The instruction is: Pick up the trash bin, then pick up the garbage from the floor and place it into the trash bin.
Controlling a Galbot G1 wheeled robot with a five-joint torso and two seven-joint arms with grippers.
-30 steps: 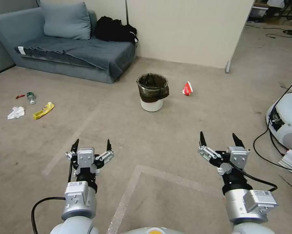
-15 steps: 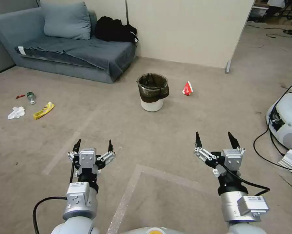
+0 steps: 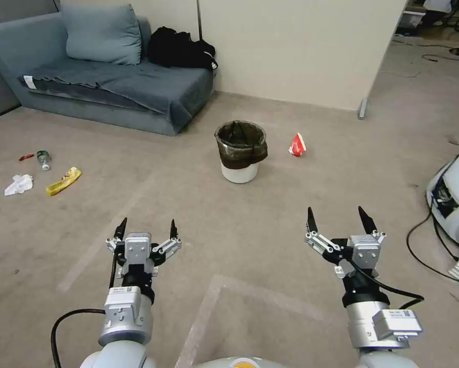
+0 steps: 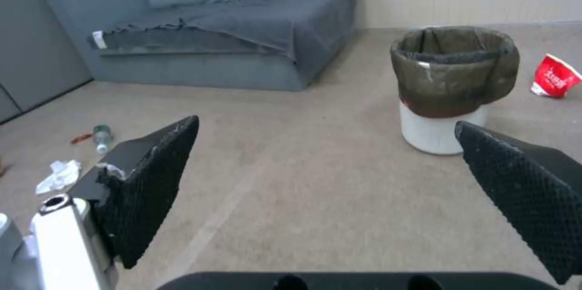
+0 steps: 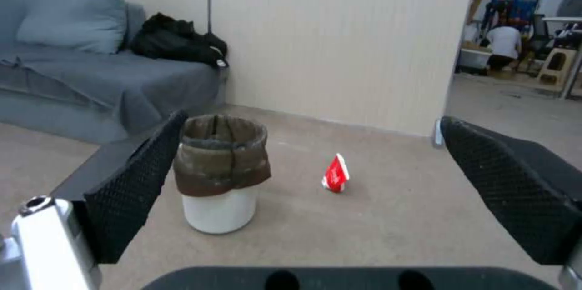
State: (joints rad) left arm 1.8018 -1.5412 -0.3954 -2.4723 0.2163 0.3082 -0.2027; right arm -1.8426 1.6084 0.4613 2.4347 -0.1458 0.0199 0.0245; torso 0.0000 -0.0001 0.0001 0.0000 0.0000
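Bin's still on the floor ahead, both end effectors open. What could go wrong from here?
1. The bag liner hangs loose over the rim of the trash bin; the left end effector or right end effector may pinch only plastic, and the bin could slip.
2. The red cup lies close beside the bin and might get knocked away.
3. Black cables trail on the floor at the robot's right; driving could snag them.

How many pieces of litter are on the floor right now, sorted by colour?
Red: 2, a crushed cup beside the trash bin and a small red scrap
White: 1, crumpled tissue
Yellow: 1, snack wrapper
Green: 1, small bottle
Total: 5
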